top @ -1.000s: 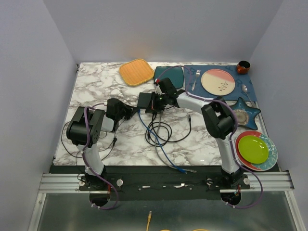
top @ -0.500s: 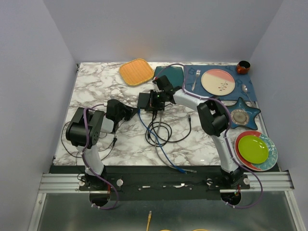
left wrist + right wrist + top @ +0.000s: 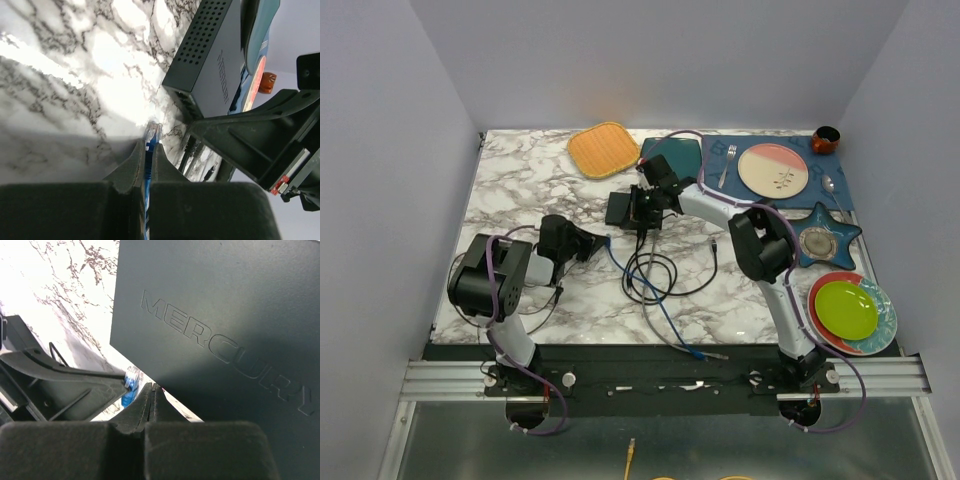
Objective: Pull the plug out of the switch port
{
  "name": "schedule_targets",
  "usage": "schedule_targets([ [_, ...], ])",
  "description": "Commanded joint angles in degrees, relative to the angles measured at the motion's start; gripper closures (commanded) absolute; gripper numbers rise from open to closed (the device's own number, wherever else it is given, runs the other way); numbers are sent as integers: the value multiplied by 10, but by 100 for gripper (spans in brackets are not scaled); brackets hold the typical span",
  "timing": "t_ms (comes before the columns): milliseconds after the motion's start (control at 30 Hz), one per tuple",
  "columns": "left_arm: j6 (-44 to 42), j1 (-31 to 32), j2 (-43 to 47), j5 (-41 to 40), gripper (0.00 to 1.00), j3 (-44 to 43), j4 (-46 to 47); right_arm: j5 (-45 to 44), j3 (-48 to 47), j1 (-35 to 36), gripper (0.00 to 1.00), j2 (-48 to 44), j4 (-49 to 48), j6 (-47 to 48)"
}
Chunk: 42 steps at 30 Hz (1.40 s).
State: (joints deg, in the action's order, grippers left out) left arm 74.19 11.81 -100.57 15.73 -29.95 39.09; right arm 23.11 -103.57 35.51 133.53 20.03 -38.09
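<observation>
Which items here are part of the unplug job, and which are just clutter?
Job:
matte-black flat switch box
blue cable with clear plug, pinched in left gripper
right gripper, shut, at the switch's edge

Clutter:
orange square woven mat
teal square plate
pink round plate
silver fork
blue star-shaped dish
lime-green round plate

Overhead shot's fine: soft even light, crisp all over, only faint shadows. Left wrist cam is rougher. The marble table [image 3: 75,100] blows out white across the upper left, and the left gripper [image 3: 149,145] along the bottom is dark mush, though the plug [image 3: 152,131] it pinches looks fairly sharp. Right wrist cam: switch [image 3: 225,315] darkens toward the lower right.
</observation>
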Motion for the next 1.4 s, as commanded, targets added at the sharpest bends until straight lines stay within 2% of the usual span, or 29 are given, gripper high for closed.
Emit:
schedule_targets([
  [0, -30, 3, 55, -10, 100, 23, -83, -23, 12, -3, 99, -20, 1, -1],
  [100, -66, 3, 149, -31, 100, 3, -174, -47, 66, -4, 99, -101, -13, 8],
  [133, -79, 3, 174, -40, 100, -9, -238, -53, 96, -4, 99, -143, -16, 10],
  [167, -112, 3, 227, -53, 100, -21, -271, -58, 111, -4, 98, -169, -17, 12],
  [267, -170, 3, 312, -110, 100, -83, -401, -83, 170, 0, 92, -258, -30, 24],
  [333, -200, 2, 339, -161, 100, -141, -467, -106, 195, 4, 89, -299, -32, 31],
  [367, -213, 2, 353, -184, 100, -163, -526, -112, 217, 5, 83, -314, -32, 33],
  [467, -261, -1, 356, -261, 100, -245, -614, -127, 249, 7, 73, -375, -31, 29],
  [533, -277, -10, 349, -280, 100, -294, -640, -128, 284, 9, 72, -419, -39, 21],
  [667, -288, -46, 325, -300, 100, -367, -682, -120, 326, 16, 71, -484, -50, 19],
  [833, -314, -98, 290, -338, 100, -486, -691, -110, 366, 20, 71, -544, -51, 29],
  [900, -315, -113, 241, -330, 100, -553, -706, -107, 387, 23, 71, -568, -54, 33],
  [967, -310, -154, 186, -301, 100, -598, -713, -110, 412, 26, 71, -590, -58, 35],
  [1100, -285, -169, 102, -273, 100, -727, -702, -105, 445, 29, 71, -614, -75, 35],
  [1333, -280, -199, -51, -339, 100, -909, -724, -96, 480, 33, 75, -639, -80, 35],
  [1367, -278, -204, -95, -351, 100, -930, -748, -97, 482, 32, 75, -640, -80, 36],
])
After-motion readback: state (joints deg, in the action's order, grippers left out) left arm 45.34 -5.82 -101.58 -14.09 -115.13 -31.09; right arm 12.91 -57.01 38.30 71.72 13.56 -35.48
